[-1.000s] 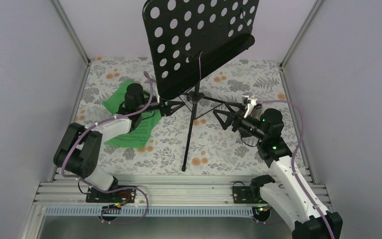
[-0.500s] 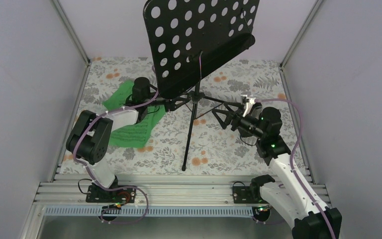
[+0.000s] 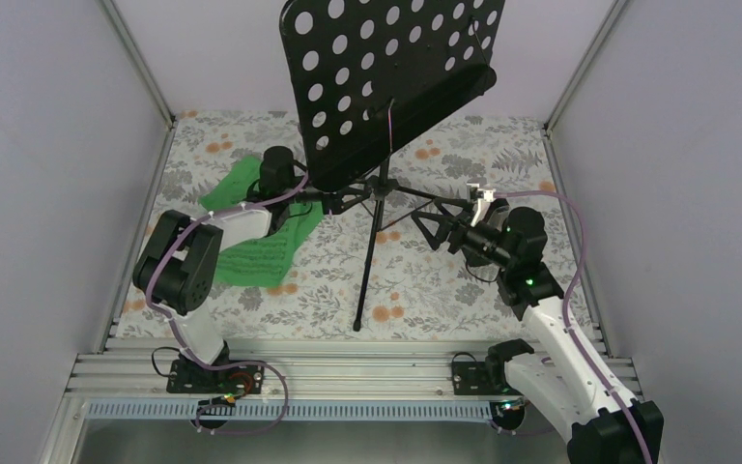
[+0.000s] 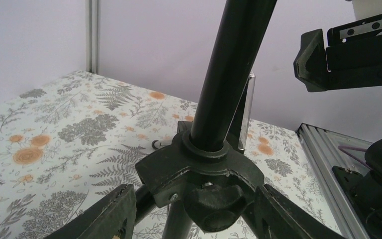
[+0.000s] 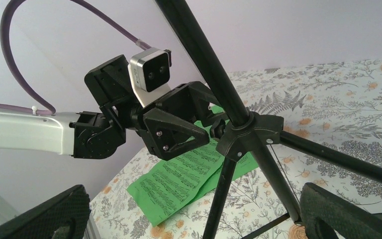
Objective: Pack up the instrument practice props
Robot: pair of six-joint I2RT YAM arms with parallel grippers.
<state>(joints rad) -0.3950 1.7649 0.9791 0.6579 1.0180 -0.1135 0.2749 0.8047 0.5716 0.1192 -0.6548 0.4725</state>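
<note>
The left gripper (image 4: 194, 201), arm stretched over the green music sheets (image 3: 251, 253), had half-open jaws astride the hub of the music stand (image 3: 386, 77) upright mid-bench (image 3: 425, 300) (contact unclear), while the right gripper (image 5: 194, 214) faced it, jaws spread wide, empty.

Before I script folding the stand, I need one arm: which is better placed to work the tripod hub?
Left, probably. The left claw straddles the music stand's hub, knob between the fingers; the right claw, wide open, faces it from farther off.
</note>
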